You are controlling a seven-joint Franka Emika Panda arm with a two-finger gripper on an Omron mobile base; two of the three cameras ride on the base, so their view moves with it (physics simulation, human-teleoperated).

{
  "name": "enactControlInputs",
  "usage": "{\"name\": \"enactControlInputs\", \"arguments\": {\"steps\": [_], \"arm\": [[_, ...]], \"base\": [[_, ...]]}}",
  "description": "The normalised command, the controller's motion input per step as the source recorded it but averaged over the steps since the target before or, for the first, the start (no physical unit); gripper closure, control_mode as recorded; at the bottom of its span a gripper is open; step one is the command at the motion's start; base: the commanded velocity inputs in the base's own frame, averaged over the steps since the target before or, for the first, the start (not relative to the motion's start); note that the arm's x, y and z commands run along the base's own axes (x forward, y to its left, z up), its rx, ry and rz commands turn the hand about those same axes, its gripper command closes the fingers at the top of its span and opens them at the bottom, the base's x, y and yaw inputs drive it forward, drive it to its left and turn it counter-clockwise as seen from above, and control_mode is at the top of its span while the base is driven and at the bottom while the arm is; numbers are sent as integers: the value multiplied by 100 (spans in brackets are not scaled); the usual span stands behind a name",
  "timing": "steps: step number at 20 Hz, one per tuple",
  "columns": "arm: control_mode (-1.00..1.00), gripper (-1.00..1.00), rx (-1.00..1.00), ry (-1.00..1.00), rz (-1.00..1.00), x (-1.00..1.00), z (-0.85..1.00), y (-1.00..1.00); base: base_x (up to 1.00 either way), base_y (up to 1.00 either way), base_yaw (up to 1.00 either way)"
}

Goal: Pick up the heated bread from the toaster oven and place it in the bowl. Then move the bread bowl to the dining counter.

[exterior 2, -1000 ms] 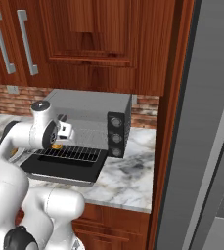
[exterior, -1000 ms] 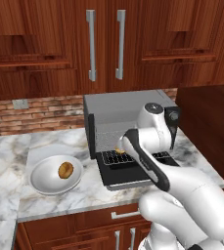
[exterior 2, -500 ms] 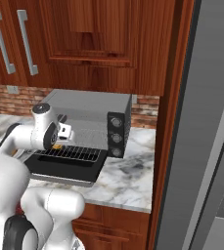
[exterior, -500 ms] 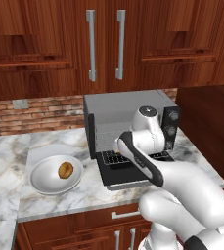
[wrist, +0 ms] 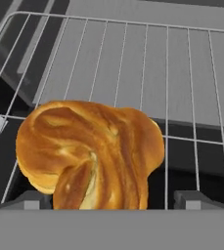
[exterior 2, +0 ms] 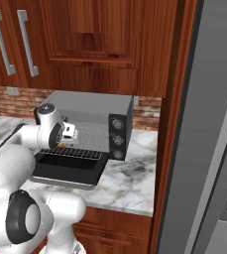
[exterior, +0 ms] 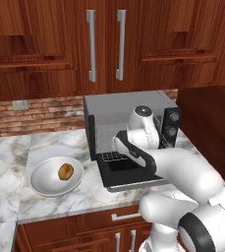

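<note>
The heated bread (wrist: 89, 151), a golden twisted pastry, lies at the front of the wire rack (wrist: 182, 73) inside the toaster oven (exterior: 126, 106). The oven's black door (exterior: 133, 181) hangs open. My gripper (wrist: 113, 200) is open at the oven mouth, with one fingertip (wrist: 33, 199) on each side of the bread and neither pressing on it. My hand (exterior 2: 55, 134) sits low over the door. The white bowl (exterior: 38, 184) stands on the counter left of the oven and holds a darker brown bun (exterior: 65, 171). The dining counter is out of view.
The marble kitchen counter (exterior: 6, 147) runs left along a brick backsplash (exterior: 40, 110). Wooden wall cabinets (exterior: 104, 44) hang above the oven. A tall wood panel (exterior 2: 169, 124) and a steel appliance (exterior 2: 209, 124) close off the right side.
My elbow has moved up and forward while the hand stayed at the oven mouth. The jaws have stayed open, the bread has moved deeper into the oven with the rack, and the bowl has not moved.
</note>
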Motion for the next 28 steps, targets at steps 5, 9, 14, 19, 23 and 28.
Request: {"name": "enactControlInputs", "arguments": {"steps": [5,9,14,19,23,28], "arm": [[-100,100,0,0,0,0,-43,0],[-100,100,0,0,0,0,-18,0],[-100,100,0,0,0,-48,-6,0],[-100,100,0,-1,0,-69,0,0],[-100,100,0,-3,3,-78,20,3],[-100,100,0,-1,9,-55,77,33]], "base": [[0,0,0],[0,0,0],[0,0,0],[0,0,0],[0,0,0],[0,0,0]]}}
